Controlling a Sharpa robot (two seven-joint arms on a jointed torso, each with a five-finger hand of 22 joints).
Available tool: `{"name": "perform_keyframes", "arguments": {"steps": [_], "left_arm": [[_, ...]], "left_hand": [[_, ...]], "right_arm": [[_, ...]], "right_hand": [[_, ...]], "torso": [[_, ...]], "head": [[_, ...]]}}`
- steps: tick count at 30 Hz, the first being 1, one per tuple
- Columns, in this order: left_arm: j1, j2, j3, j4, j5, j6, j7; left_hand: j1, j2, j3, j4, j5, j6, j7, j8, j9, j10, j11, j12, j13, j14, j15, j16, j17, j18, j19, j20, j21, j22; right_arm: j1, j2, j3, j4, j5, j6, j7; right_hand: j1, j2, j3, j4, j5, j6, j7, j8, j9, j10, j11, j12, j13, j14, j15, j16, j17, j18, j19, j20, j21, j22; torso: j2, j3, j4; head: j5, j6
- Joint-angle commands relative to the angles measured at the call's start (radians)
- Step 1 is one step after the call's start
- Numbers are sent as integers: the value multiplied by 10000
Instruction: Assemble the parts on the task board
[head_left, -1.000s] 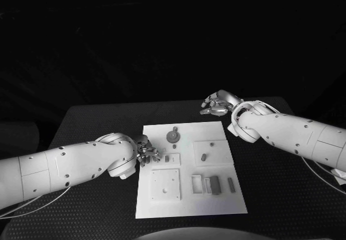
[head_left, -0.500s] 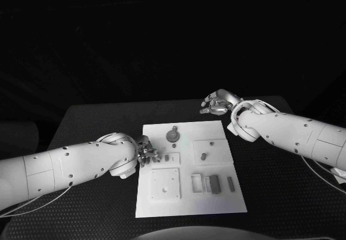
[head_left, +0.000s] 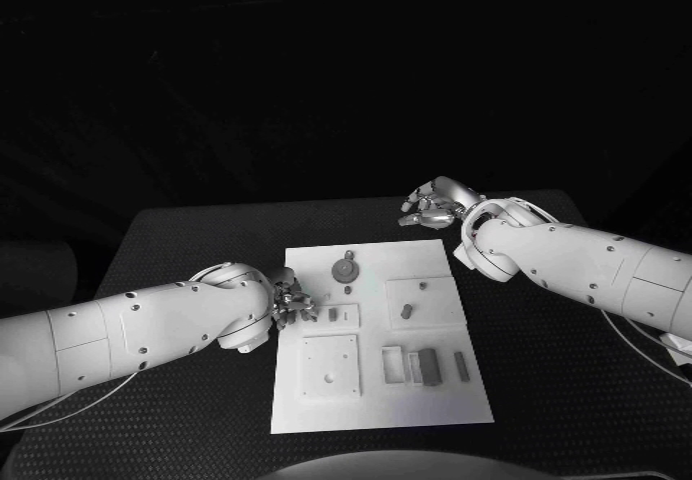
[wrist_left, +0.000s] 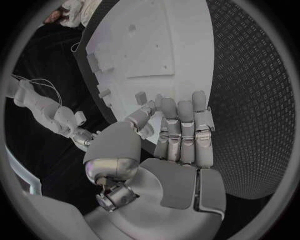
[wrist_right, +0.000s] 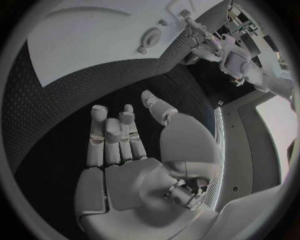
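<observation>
The white task board (head_left: 378, 400) lies in the middle of the black table. On it are a round grey part (head_left: 345, 270), a small part (head_left: 408, 312) in a square recess, and a dark block (head_left: 426, 367) beside a slim bar (head_left: 462, 367). My left hand (head_left: 293, 303) sits at the board's left edge, next to a small part (head_left: 335, 316). In the left wrist view the left hand (wrist_left: 178, 135) holds a small part, its fingers reaching over the board's rim (wrist_left: 187, 60). My right hand (head_left: 433, 205) hovers past the board's far right corner. The right hand (wrist_right: 125, 145) is empty, fingers stretched out.
A raised square plate (head_left: 330, 367) and an empty frame (head_left: 392, 365) take up the board's near half. Black table (head_left: 173, 240) surrounds the board on every side. The right wrist view shows the board (wrist_right: 94, 45) and the round part (wrist_right: 150, 36) beyond my fingers.
My left hand has edged slightly further along the board's left edge. The right hand has barely shifted. No part on the board has moved.
</observation>
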Motion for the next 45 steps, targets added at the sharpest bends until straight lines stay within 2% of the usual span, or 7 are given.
{"name": "perform_keyframes", "arguments": {"steps": [1,5,13,22,32,42,45], "left_arm": [[-39,46,-7,-66,-141,47,37],[-78,89,-7,-72,-141,60,52],[-81,105,-6,-28,-142,350,59],[-81,172,-6,-37,-298,373,59],[-81,368,-4,-180,-267,529,34],[-85,555,-3,-385,-298,1044,-18],[-86,564,-3,-407,-297,1062,-19]], "left_hand": [[29,-86,-11,52,33,374,-297,472,56,416,-379,8,12,40,25,15,-6,65,45,23,33,229],[27,-85,-11,55,33,375,-298,469,54,415,-379,6,13,39,25,14,-7,65,44,23,33,228],[32,-86,-7,54,33,377,-299,464,50,415,-380,4,16,39,23,15,-8,66,42,21,32,227],[53,-58,3,40,35,394,-305,460,44,426,-388,10,28,50,20,28,-5,67,50,17,41,229],[-153,-237,-159,189,29,393,-292,436,32,409,-372,8,65,31,16,26,-14,56,42,18,43,220],[-144,-227,-161,201,30,389,-294,433,33,405,-374,8,74,28,12,26,-16,61,38,11,41,219],[-259,-307,-259,279,29,369,-279,420,32,378,-359,0,86,5,18,19,-21,44,19,25,32,217]], "right_arm": [[-4,7,4,20,-17,127,61],[-5,6,4,19,-17,124,58],[-7,-4,4,20,-17,142,53],[-9,-6,4,25,-17,140,54],[-14,6,4,19,-17,165,49],[-14,9,4,15,-17,162,50],[-14,2,4,22,-17,156,50]], "right_hand": [[-4,94,-9,-41,39,-84,119,-39,-3,-8,88,51,-9,32,32,-6,-11,159,18,-31,-37,165],[-4,94,-8,-41,39,-84,119,-39,-2,-8,88,52,-10,32,32,-6,-11,159,18,-31,-37,165],[-4,94,-8,-43,39,-85,119,-39,-2,-9,89,53,-11,32,32,-5,-11,159,18,-31,-37,165],[-5,92,-8,-44,39,-86,119,-39,-2,-9,89,54,-12,32,33,-5,-11,159,18,-31,-37,166],[-6,92,-7,-45,39,-86,120,-40,-1,-10,89,55,-14,31,33,-5,-12,159,17,-30,-37,166],[-16,87,-11,-42,39,-88,121,-41,-1,-12,90,56,-16,29,34,-6,-13,159,16,-29,-38,166],[-20,86,-12,-40,39,-89,121,-41,0,-12,91,56,-16,29,34,-6,-13,159,16,-28,-39,166]], "torso": [[1,3,-3],[1,2,-2],[-3,3,-3],[-2,-1,3],[-1,4,-4],[5,6,-7],[2,2,-5]], "head": [[-14,-8],[-28,-5],[-36,-31],[-31,-42],[-6,-36],[-21,-60],[-31,-75]]}}
